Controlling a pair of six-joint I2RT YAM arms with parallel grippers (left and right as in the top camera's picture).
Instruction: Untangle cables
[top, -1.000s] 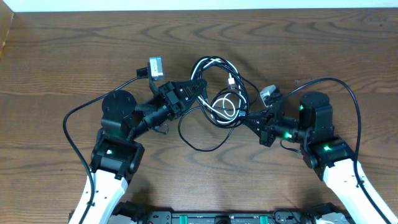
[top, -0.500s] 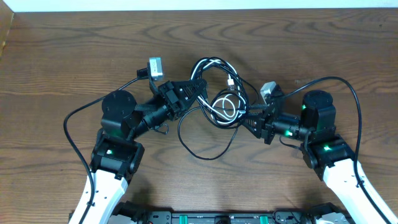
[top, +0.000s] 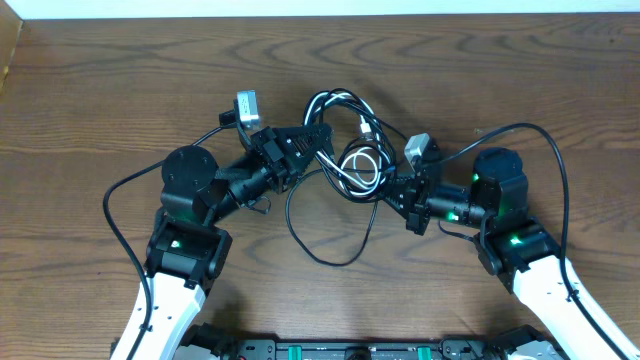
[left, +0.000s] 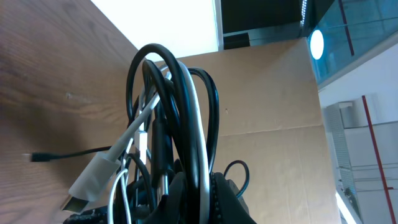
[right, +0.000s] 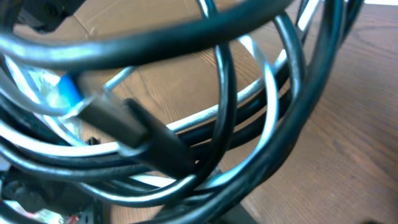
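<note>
Left arm (top: 190, 180) reaches in from the near-left corner, forearm angled toward the far edge, left gripper (top: 318, 135) pinched on the cables (top: 347, 176). The tangle sits mid-table (top: 100, 100), loops raised between both grippers. Right arm (top: 500, 185) bends in from the near-right, right gripper (top: 392, 190) clamped on the tangle's right side.

Tangled thin black and white cables (top: 360, 170) crowd the centre, trailing toward six o'clock; brown wooden counter (top: 100, 90) lies open toward twelve o'clock.
</note>
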